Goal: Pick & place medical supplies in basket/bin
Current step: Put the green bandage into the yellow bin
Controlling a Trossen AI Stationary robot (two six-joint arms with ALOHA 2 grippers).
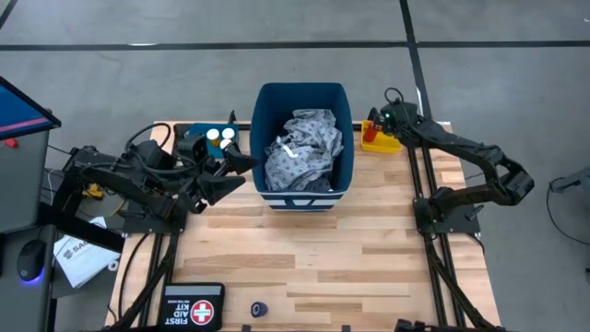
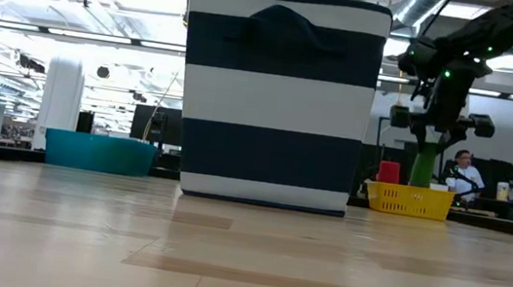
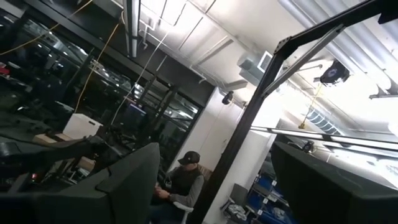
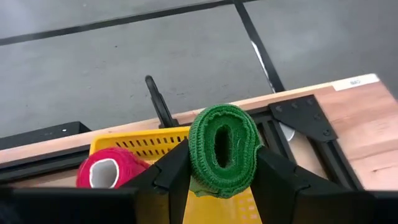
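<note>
The tall dark blue bin (image 1: 304, 101) stands at the table's far middle, and the grey patterned gown (image 1: 304, 152) lies bunched inside it. Over the yellow tray (image 1: 372, 143) at the bin's right, my right gripper (image 4: 222, 186) is shut on a green roll (image 4: 224, 149). A red roll (image 4: 109, 171) lies in that tray. White bottles (image 1: 219, 136) stand in the teal tray (image 2: 99, 152) at the bin's left. Beside that tray my left gripper (image 1: 230, 173) is raised, open and holding nothing. A dark blue roll (image 1: 259, 310) lies near the front edge. My right gripper pinches the green roll's curved sides (image 4: 196, 158) between its two fingers, coming slanting down from above. The roll stands upright with its hollow end toward the wrist. Its lower end (image 2: 420, 181) dips behind the yellow tray's rim; I cannot tell whether it rests on the tray.
A black first aid pouch (image 1: 194, 309) lies at the front left edge. Bare wooden table spreads between the bin and the near edge. Black frame rails (image 4: 298, 118) run along the table's far right corner. A seated person (image 3: 183, 183) shows in the room beyond.
</note>
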